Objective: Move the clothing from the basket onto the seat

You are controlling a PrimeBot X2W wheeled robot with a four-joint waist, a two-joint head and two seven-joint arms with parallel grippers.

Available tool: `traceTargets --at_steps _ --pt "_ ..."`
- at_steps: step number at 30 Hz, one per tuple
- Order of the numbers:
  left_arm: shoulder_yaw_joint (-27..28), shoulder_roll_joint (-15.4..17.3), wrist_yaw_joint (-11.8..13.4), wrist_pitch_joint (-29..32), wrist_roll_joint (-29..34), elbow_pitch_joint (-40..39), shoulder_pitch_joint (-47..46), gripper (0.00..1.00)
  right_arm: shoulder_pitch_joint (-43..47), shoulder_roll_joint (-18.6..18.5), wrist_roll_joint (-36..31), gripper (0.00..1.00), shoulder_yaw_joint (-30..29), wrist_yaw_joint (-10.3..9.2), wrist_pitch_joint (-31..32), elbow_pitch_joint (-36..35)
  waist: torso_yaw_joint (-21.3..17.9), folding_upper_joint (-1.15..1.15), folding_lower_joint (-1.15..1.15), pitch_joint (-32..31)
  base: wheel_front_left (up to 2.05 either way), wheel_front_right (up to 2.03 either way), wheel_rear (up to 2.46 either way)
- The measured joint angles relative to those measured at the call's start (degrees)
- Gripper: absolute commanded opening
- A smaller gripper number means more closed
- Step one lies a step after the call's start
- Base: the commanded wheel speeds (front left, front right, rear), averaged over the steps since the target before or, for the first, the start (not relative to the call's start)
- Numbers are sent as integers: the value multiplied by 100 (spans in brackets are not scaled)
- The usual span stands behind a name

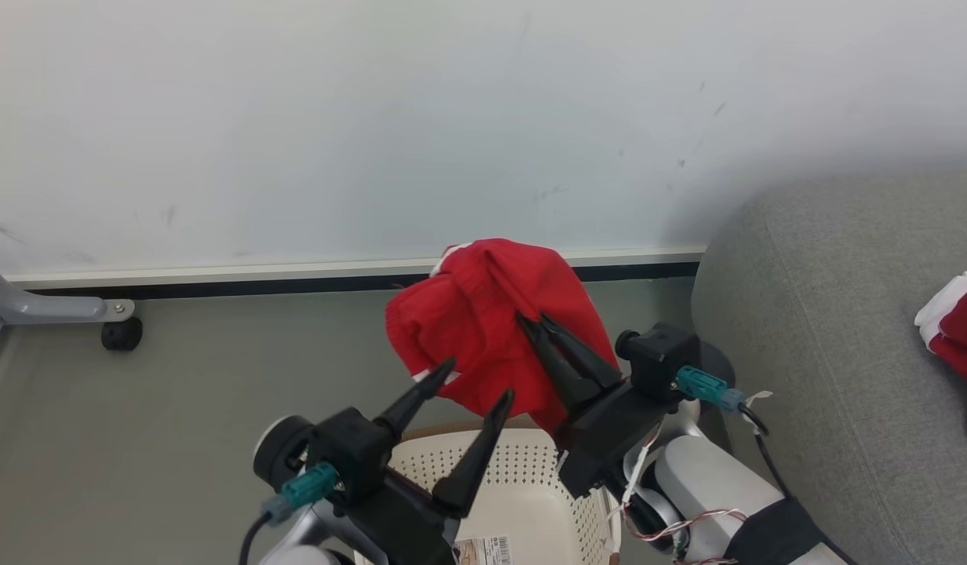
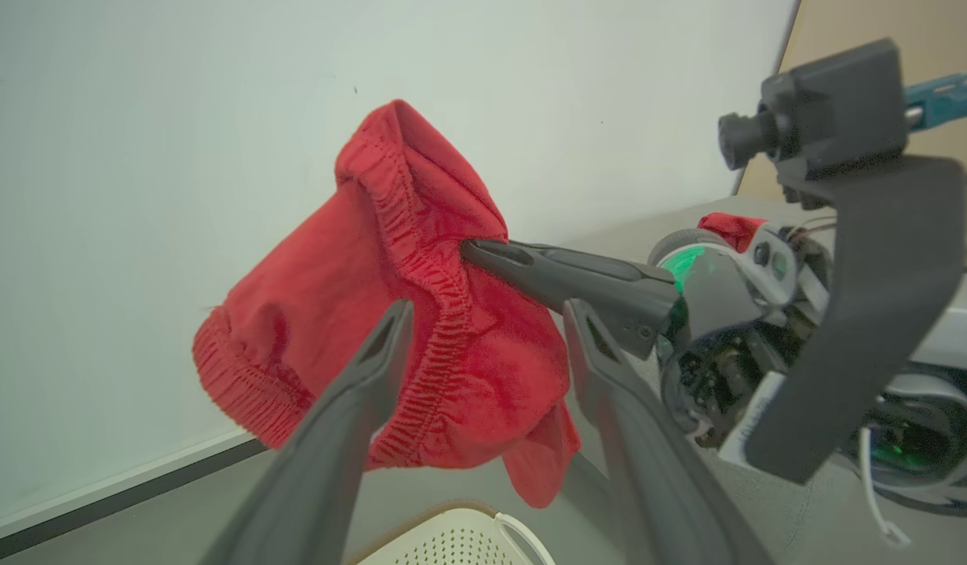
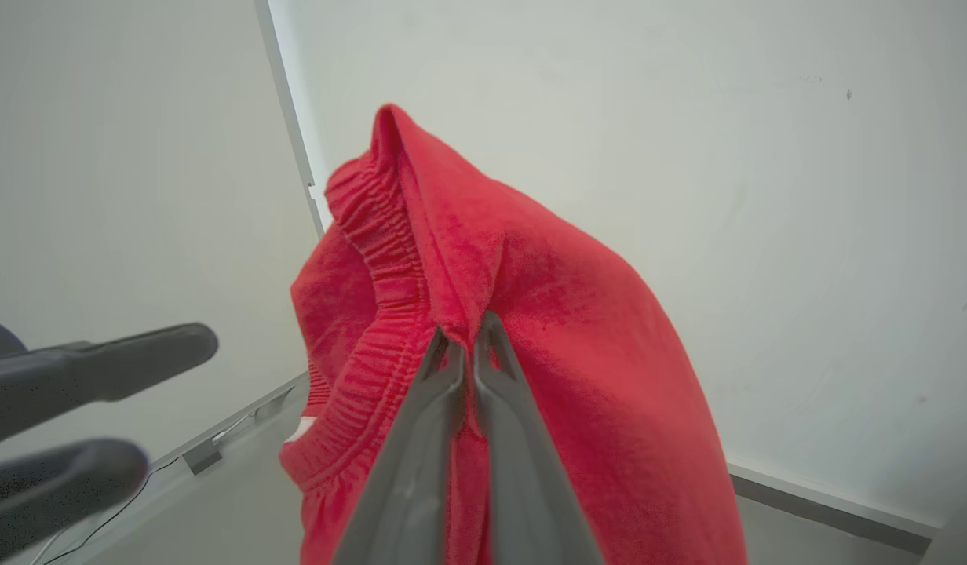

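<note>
Head view, red garment (image 1: 483, 322): held up in the air above the far rim of the basket (image 1: 523, 490), bunched, its long axis running from a peak near the wall (image 1: 374, 118) down toward the basket.
Head view, right gripper (image 1: 534, 319): fingers pressed together on a fold of the fabric, pointing up and to the left, forearm low at the right.
Head view, left gripper (image 1: 479, 378): fingers spread wide with nothing between them, tips just below the garment's lower edge; contact possibly, but it is hard to tell.
Head view, open room: bare floor (image 1: 177, 392) to the left as far as a caster (image 1: 122, 333); the seat (image 1: 829, 314) lies to the right, with another red garment (image 1: 958, 333) near its right edge.
Left wrist view, red garment (image 2: 295, 329): elastic band runs top to bottom, loose folds hanging over the basket (image 2: 452, 541) rim.
Left wrist view, left gripper (image 2: 490, 312): parted fingers frame the fabric, while the right gripper (image 2: 472, 251) comes in from the right, tip at the band.
Right wrist view, right gripper (image 3: 464, 333): tips clamped on a ridge of the red garment (image 3: 562, 314) beside the gathered band, which runs up the view.
Right wrist view, left gripper (image 3: 173, 400): at the left edge, apart from the cloth.
</note>
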Motion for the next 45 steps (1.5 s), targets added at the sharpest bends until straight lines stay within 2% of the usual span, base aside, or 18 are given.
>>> traceTargets --at_steps 7,18,20,32,45 --pt "-256 29 -48 116 190 94 123 100 0 -224 -1 0 -77 0 -51 172 -36 0 0 13 0 0 0" --pt "-240 207 10 118 290 78 282 100 30 -478 -25 0 -144 -9 -108 191 -315 0 0 126 0 0 0" --pt "-234 227 11 118 296 56 303 100 47 -523 -26 0 -175 -57 -124 185 -397 0 0 153 0 0 0" --pt "-253 381 11 137 471 -96 326 100 64 -765 -27 0 -499 -260 -200 11 -1050 0 0 349 0 0 0" --pt "-300 493 4 243 539 -259 318 100 187 -870 105 0 -926 -492 -281 -207 -1904 0 0 628 0 0 0"
